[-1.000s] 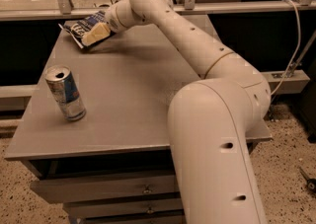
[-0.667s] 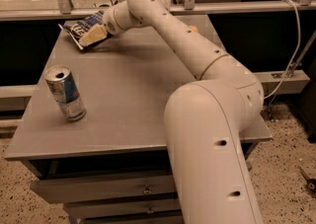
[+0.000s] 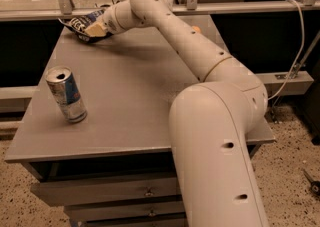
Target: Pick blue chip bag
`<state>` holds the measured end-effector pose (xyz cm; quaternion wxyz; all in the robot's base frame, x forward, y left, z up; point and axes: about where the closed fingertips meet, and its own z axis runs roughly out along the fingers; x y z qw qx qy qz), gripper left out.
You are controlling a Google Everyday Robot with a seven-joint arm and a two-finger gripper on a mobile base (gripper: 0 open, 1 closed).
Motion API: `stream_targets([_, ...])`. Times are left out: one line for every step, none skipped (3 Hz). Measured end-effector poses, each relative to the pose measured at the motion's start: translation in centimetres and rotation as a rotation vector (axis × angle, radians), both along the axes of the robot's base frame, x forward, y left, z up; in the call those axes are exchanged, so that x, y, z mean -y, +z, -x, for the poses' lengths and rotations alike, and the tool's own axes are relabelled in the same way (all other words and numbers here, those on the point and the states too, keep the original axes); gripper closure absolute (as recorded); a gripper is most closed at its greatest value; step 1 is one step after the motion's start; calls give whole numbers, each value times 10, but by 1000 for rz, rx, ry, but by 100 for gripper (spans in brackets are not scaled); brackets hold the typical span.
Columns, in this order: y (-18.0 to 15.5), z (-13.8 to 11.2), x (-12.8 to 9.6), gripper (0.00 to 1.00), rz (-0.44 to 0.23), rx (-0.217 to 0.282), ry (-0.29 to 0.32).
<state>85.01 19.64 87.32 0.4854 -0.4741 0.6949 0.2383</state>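
The blue chip bag [image 3: 75, 22], dark navy foil with white lettering, is at the table's far left corner and looks slightly raised off the top. My gripper [image 3: 93, 30] reaches across the table to it and is closing on the bag's right end. The pale fingers [image 3: 96, 29] cover part of the bag. The arm stretches from the lower right of the view up to that corner.
An upright blue-and-silver drink can [image 3: 66, 95] stands near the table's left front. The grey table [image 3: 140, 86] has drawers [image 3: 110, 191] below its front edge. A metal rail [image 3: 225, 7] runs behind the table. A cable [image 3: 300, 36] hangs at the right.
The gripper and the bag have moved together a little towards the far left. The can has not moved.
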Motion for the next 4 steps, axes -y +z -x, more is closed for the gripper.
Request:
stream_targets([29, 11, -2, 83, -30, 63, 31])
stream_targets([67, 36, -3, 100, -73, 146, 87])
stream_targets([88, 69, -3, 88, -95, 200, 158])
stream_targets([91, 88, -3, 65, -72, 216, 196])
